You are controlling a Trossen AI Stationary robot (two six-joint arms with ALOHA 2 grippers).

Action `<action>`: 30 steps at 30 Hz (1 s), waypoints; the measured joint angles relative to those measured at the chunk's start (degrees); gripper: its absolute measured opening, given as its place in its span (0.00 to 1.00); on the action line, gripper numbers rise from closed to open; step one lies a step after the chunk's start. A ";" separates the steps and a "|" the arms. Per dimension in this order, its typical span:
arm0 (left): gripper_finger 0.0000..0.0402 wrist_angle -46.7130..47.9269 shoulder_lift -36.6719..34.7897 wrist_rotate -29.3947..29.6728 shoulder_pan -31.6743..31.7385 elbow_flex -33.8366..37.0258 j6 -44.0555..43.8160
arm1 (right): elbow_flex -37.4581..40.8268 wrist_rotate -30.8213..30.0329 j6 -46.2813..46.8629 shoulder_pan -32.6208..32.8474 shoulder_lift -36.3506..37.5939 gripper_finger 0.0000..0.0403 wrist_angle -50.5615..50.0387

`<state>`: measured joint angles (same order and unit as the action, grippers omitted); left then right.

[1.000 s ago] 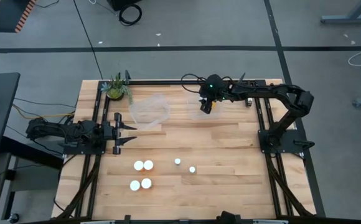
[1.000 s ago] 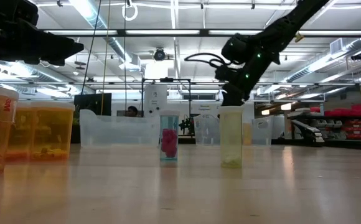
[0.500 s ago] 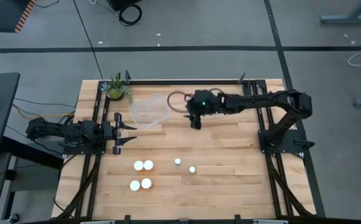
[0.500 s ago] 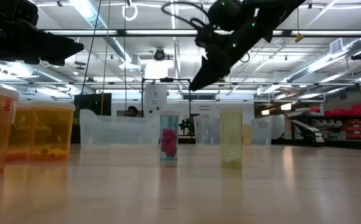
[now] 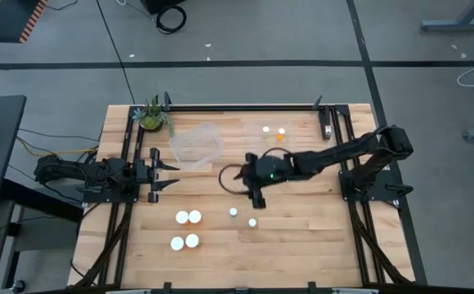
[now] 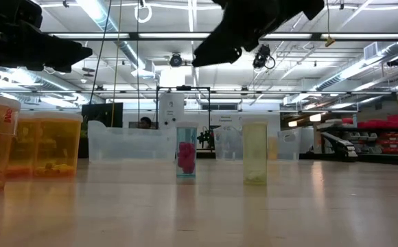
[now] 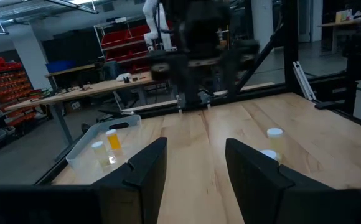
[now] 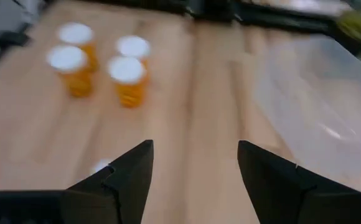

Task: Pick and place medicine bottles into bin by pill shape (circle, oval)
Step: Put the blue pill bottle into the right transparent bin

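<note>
Right gripper (image 5: 257, 196): swung from upper-centre bin (image 5: 268, 135) to frame centre, fingers apart, empty. Two bottles (image 5: 273, 133) binned. Next narrow bottles (image 5: 242, 217) just below. Left gripper (image 5: 165, 172): parked left, part-open.

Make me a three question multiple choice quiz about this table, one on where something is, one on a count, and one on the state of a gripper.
1. Where is the potted plant?
A. Far left corner of the table
B. Near right corner
C. Table centre

2. How many bottles lie in the clear bin on the right?
A. None
B. Two
C. Five

3. How are the right gripper's fingers?
A. Open, holding nothing
B. Shut on a bottle
C. Shut on the plant

Key: 1 A, the high view shows it at the table's far left corner. 2 B, two bottles show in that bin. 3 A, the right wrist view shows bare wood between its spread fingers.
</note>
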<state>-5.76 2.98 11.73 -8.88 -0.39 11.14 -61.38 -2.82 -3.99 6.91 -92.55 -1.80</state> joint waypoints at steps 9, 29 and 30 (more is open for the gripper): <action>0.43 0.03 0.01 0.00 -0.01 0.01 0.01 | -4.29 1.78 1.26 6.31 -12.16 0.60 2.04; 0.43 -0.14 0.00 0.01 -0.01 -0.01 0.01 | -15.12 1.41 -3.33 5.48 -20.39 0.60 -13.06; 0.43 0.06 0.00 -0.02 0.00 -0.01 0.01 | -15.11 1.41 -3.28 5.45 -20.39 0.60 -13.31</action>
<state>-5.70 2.98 11.71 -8.89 -0.40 11.15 -76.49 -1.41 -7.27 12.36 -112.95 -15.10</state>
